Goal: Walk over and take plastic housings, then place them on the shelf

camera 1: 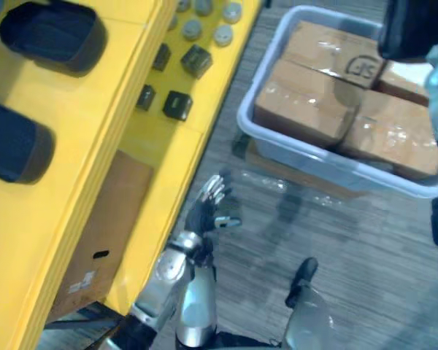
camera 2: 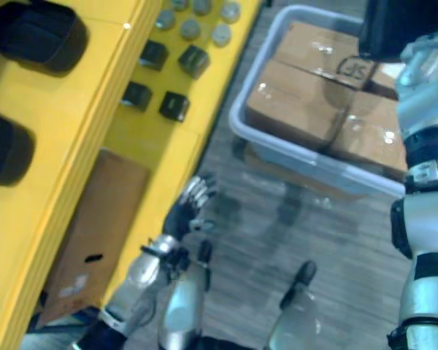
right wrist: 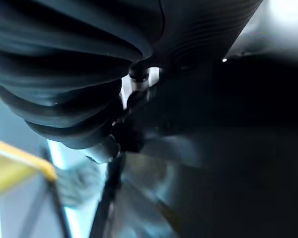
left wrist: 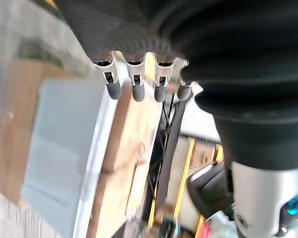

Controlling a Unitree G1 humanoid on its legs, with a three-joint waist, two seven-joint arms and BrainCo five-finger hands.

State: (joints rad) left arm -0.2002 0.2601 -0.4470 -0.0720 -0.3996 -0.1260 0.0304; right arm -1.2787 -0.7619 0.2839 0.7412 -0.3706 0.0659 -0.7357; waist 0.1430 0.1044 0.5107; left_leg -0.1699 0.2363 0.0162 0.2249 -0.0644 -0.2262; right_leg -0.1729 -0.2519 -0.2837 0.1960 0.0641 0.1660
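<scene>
Right robot hand [camera 2: 420,67] clasps a black housing [camera 2: 387,25], well apart from the yellow shelf [camera 2: 58,138]. Carry it over level. Left robot hand [camera 1: 213,205] hangs slack.

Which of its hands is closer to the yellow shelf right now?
Left. The left hand hangs right beside the front edge of the yellow shelf, fingers relaxed; the right hand is off to the far side, raised over the grey tub of cardboard boxes.

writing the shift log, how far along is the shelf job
Two black housings already sit on the yellow shelf. The right hand seems to carry another dark piece; the left hand hangs open, empty. Setting that piece down is left.
</scene>
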